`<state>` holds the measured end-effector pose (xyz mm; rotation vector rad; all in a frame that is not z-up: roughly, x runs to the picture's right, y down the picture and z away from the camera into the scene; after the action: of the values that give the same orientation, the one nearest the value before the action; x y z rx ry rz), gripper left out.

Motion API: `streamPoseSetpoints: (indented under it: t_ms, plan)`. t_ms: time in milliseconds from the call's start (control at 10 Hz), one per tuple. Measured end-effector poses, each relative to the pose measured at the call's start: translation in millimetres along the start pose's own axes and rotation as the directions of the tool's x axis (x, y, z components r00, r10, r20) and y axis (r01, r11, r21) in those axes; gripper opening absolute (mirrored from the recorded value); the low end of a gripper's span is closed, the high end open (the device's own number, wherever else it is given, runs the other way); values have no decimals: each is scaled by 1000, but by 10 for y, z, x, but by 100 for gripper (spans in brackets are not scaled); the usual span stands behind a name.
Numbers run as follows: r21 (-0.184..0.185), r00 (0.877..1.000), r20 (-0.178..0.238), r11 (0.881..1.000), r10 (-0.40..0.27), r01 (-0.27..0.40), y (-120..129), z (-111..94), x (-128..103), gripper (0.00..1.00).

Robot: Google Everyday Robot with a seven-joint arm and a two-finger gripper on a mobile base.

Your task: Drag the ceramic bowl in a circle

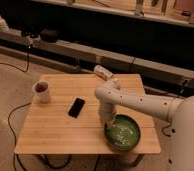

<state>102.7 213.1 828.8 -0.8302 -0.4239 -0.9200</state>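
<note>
The ceramic bowl (123, 134), wide, shallow and glossy green with pale speckles inside, sits near the front right corner of the wooden table (55, 130). My white arm reaches in from the right and bends down to the bowl's left rim. The gripper (108, 123) points straight down at that rim, shut on it. The near edge of the bowl lies close to the table's front edge.
A small white mug (42, 91) with dark contents stands at the table's left side. A black phone (76, 107) lies flat near the middle, left of the arm. Cables run over the floor at the left. A dark shelf unit stands behind the table.
</note>
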Motion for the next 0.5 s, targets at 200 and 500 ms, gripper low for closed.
streamPoseSetpoints:
  t_ms: [200, 500]
  plan:
    - [19, 993, -68, 995, 100, -98, 171, -123, 458, 15]
    - [55, 971, -155, 983, 184, -178, 143, -334, 1009, 15]
